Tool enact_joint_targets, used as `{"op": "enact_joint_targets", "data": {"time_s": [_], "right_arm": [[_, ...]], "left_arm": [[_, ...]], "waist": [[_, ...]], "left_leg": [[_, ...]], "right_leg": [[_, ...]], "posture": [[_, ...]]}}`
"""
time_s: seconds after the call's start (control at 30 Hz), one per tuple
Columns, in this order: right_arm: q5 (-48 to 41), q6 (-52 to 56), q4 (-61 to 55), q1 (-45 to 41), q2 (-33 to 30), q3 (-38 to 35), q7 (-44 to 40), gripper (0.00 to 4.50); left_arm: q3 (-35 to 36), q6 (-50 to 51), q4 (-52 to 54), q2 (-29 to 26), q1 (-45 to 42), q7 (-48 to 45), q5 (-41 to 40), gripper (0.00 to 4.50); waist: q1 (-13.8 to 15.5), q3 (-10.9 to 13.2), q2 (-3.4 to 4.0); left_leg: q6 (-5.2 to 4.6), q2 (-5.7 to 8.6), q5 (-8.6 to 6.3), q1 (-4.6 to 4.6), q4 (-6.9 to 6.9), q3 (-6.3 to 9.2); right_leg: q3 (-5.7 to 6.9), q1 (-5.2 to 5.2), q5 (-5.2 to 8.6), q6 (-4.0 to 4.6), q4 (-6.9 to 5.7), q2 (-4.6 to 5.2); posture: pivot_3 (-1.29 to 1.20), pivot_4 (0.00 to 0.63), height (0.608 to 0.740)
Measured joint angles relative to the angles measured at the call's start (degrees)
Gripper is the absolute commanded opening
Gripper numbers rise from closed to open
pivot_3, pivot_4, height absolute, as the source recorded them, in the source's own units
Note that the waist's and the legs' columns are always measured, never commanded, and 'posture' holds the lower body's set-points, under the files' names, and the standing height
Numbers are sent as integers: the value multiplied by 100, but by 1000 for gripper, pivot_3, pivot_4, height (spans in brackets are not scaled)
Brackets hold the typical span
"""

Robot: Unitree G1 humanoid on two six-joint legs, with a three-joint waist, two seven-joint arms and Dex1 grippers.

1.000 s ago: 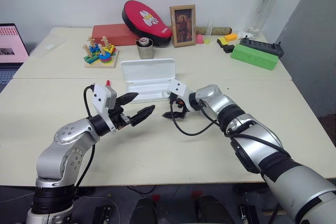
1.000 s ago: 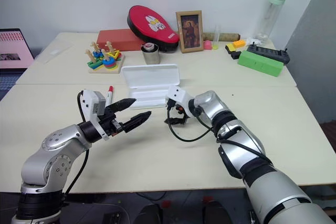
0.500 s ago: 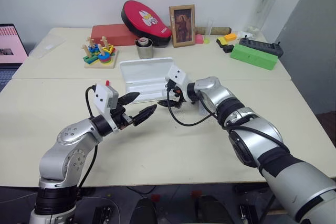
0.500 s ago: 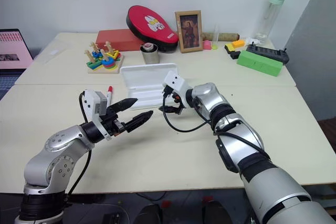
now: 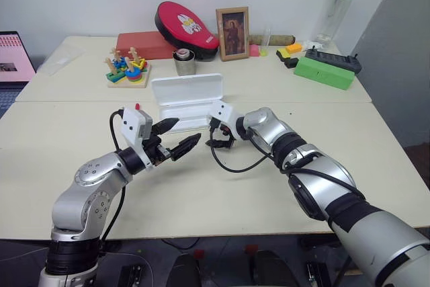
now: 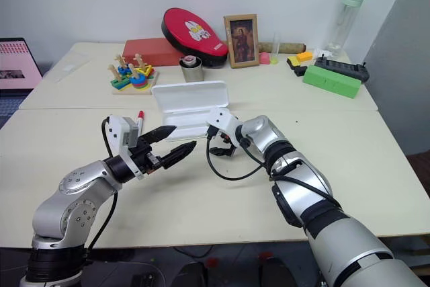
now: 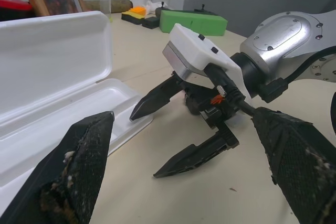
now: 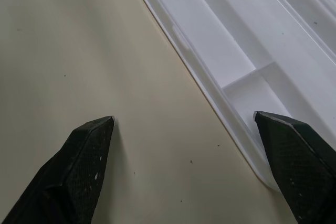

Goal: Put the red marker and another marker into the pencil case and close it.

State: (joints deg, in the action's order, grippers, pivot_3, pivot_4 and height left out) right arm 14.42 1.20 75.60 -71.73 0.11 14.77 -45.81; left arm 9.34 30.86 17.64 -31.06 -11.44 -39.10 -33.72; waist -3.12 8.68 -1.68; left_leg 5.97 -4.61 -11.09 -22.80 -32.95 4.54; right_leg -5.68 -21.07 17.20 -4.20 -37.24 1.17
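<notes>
While the pencil case [image 5: 186,101] lies open on the table [image 5: 222,193], its lid standing up on the far side and its shallow tray toward the robot, both claws hang above the tabletop in front of it. Its tray, as the right wrist view shows, is divided into compartments, and the part in sight holds nothing.

The left gripper [image 5: 176,137] sits near and a little left of the case, pointing roughly level toward the right; its two black fingers are spread apart with nothing between them. The right gripper [image 5: 218,135] is at the right end of the case's near edge, tilted down toward the table, fingers likewise spread and empty. In the left wrist view one of its fingertips [image 7: 137,113] is at the tray's rim; whether it touches I cannot tell. The two claws face each other, close but apart.

The red marker [image 6: 140,121] lies on the table to the left of the case, partly hidden behind the left wrist, red cap toward the far side.

Far left on the table stands a stacking toy [image 5: 127,66]; a metal cup [image 5: 185,62] stands just beyond the case.
</notes>
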Motion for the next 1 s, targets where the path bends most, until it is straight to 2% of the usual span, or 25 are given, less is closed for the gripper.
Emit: {"op": "enact_joint_targets", "data": {"time_s": [0.1, 0.13, 0.2, 0.4, 0.5, 0.7, 0.73, 1.0], "right_arm": [[9, 37, 0, -4, 0, -9, -48, 4475], [9, 39, 0, -5, -1, -14, -61, 4116], [17, 42, 0, -12, -4, -14, -86, 3784], [20, 59, 3, -32, -7, -50, 57, 2324], [27, 58, 7, -62, -8, -52, 176, 1782], [58, 44, 20, -102, -10, -49, 380, 434], [64, 21, 20, -120, -10, -49, 375, 104], [226, -4, 30, -140, -9, -1, 266, 45]], "left_arm": [[-2, -2, -1, 5, -23, 26, 1, 4500], [-2, -2, -1, 5, -24, 34, 1, 4500], [-2, -2, -1, 5, -26, 60, 2, 4500], [-2, -12, -17, 5, -76, 96, 11, 4500], [-2, -12, -19, 5, -113, 101, 11, 4500], [-2, -16, -18, 16, -168, 133, 11, 4500], [-2, -16, -17, 36, -168, 144, 11, 4500], [1, -14, -11, 53, -165, 145, 6, 4500]], "waist": [[-2, 0, 1], [-2, 0, 1], [-2, 0, 1], [-5, 1, 2], [-7, 1, 2], [-8, 1, 2], [-11, 1, 2], [-11, 1, 1]], "left_leg": [[0, 0, 0, 0, 0, 0], [0, 0, 0, 0, 0, 0], [0, 0, 0, -1, 1, 0], [0, 0, 0, -2, 1, 0], [0, 0, 0, -2, 2, 0], [0, 0, 0, -2, 2, 0], [0, 0, 0, -2, 2, 0], [0, 0, 0, -1, 2, 0]], "right_leg": [[0, 0, 0, 0, 0, 0], [0, 0, 0, 0, 0, 0], [0, -1, 0, 0, 1, 0], [0, -2, 0, 0, 2, 0], [0, -3, 0, 0, 2, 0], [0, -3, 0, 0, 3, 0], [0, -3, 0, 0, 3, 0], [0, -2, 0, 0, 2, 0]], "posture": [[0, 150, 740], [0, 150, 740], [0, 150, 740], [0, 150, 740], [0, 150, 740], [0, 150, 740], [0, 150, 740], [0, 150, 740]]}}
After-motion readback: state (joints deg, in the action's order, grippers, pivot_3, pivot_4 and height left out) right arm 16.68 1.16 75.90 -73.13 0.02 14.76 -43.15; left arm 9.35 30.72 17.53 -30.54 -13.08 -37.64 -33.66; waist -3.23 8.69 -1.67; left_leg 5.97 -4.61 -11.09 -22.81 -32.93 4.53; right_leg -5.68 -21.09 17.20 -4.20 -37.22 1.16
